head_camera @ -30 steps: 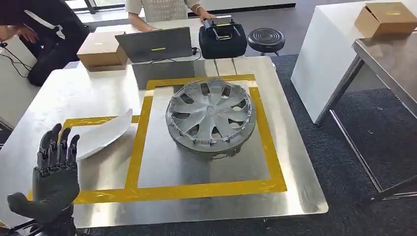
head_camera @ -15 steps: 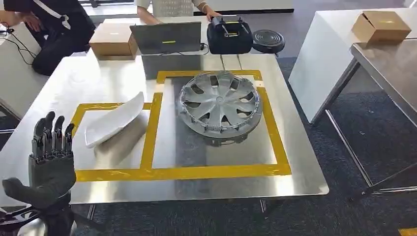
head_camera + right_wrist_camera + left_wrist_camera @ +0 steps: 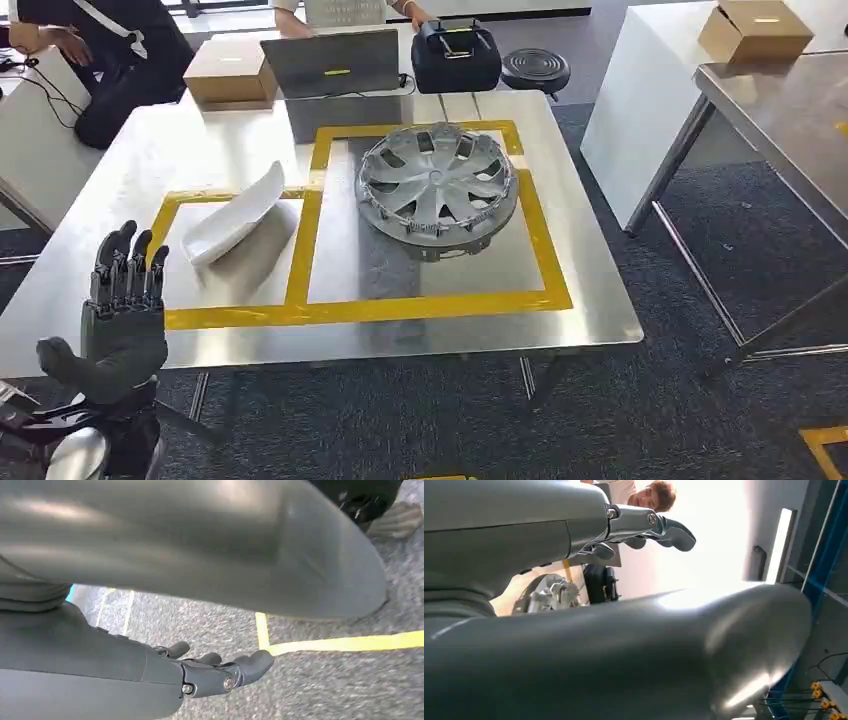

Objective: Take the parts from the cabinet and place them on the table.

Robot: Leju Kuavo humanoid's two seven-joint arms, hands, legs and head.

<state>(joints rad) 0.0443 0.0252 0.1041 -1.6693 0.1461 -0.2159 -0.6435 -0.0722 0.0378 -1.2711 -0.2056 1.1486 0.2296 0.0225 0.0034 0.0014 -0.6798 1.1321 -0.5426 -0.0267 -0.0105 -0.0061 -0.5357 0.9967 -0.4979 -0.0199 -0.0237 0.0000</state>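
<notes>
Hubcap (image 3: pixel 437 191) and white panel (image 3: pixel 234 214) lie on the table (image 3: pixel 590 300). Both hands, left hand (image 3: pixel 122 320) and right hand (image 3: pixel 220 672), are empty with fingers spread. Probably another cabinet trip comes next.

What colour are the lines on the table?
Yellow tape lines on the silver table, clearest in the head view.

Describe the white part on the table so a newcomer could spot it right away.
On the steel table, yellow tape marks two boxes side by side. The white part lies in the smaller box, beside the silver hubcap in the larger one. It is a smooth, curved, elongated shell, unlike the round, spoked hubcap.
</notes>
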